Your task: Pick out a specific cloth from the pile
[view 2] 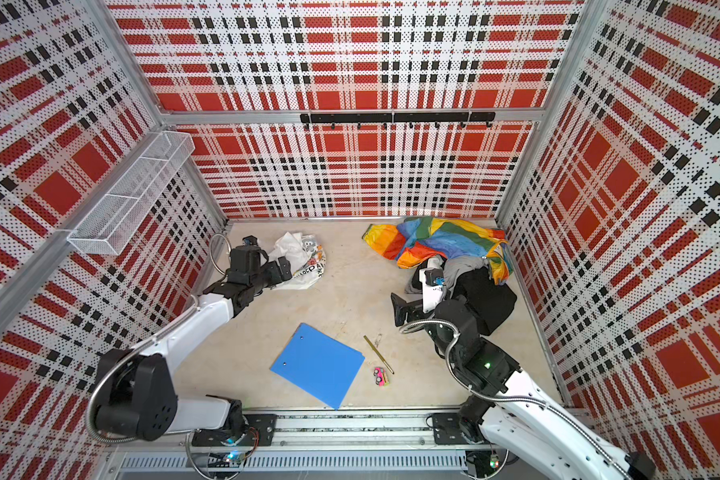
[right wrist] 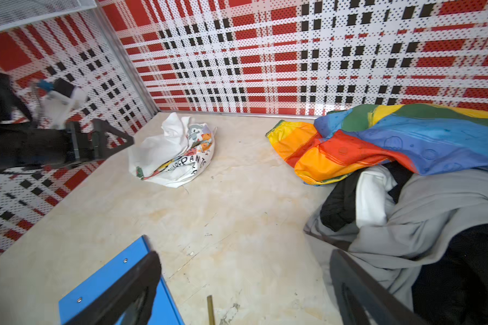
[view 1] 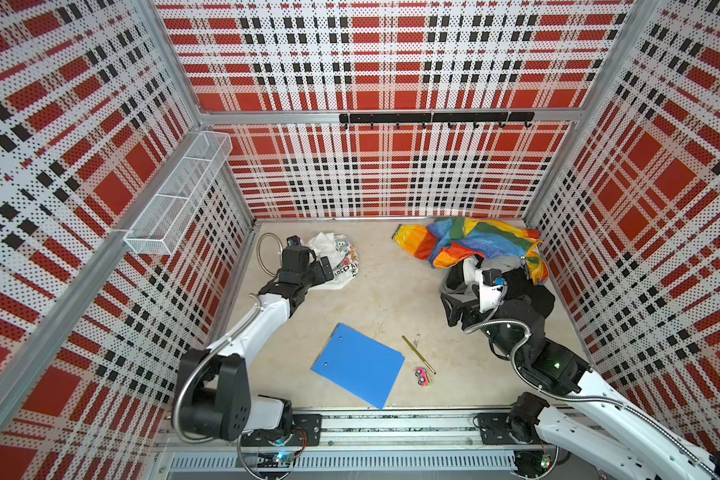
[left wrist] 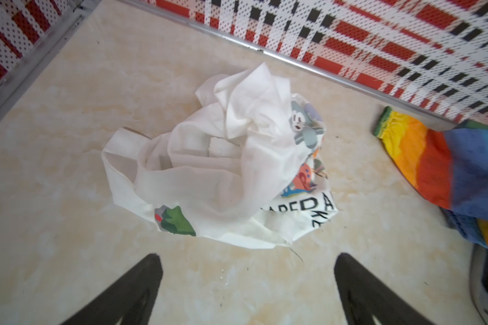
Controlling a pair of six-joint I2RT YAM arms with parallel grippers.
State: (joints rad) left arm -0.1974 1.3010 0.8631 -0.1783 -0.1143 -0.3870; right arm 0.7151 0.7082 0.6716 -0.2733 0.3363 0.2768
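Overhead top views, low wrist views sharing cloth (left wrist: pixel 220 168)

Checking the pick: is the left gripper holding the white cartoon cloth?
No, the left gripper is open and empty; the cloth lies free ahead of it.

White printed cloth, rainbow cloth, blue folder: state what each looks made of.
White printed cloth: looks like thin, matte woven cotton. It lies in soft crumpled folds, with flat strap-like bands and a print on the surface.
Rainbow cloth: probably a light synthetic or cotton fabric. It has a slight sheen, smooth broad folds and a gathered hem.
Blue folder: seems to be stiff plastic board. It is smooth and flat, with small metal rivets.
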